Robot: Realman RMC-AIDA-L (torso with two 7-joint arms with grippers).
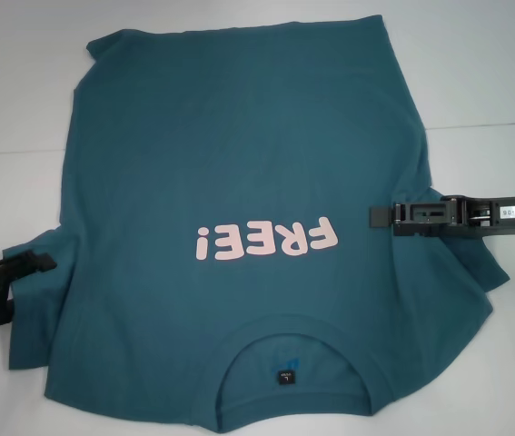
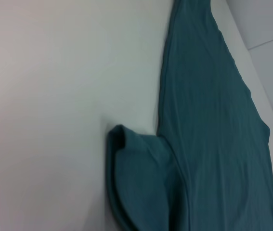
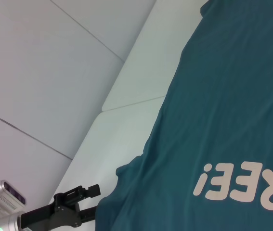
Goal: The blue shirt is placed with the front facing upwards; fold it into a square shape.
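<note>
Blue shirt [image 1: 239,182]: teal, spread flat on white table [image 1: 21,109], front up, pink "FREE!" lettering [image 1: 266,243], collar [image 1: 293,350] toward robot. Left gripper [image 1: 30,266] at left sleeve edge, low; fingers open. Right gripper [image 1: 380,216] reaches in over right sleeve, level; finger state not discernible.

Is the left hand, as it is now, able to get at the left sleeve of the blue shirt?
Probably yes. The left hand sits at the edge of the left sleeve of the blue shirt, and nothing lies between them on the white table.
</note>
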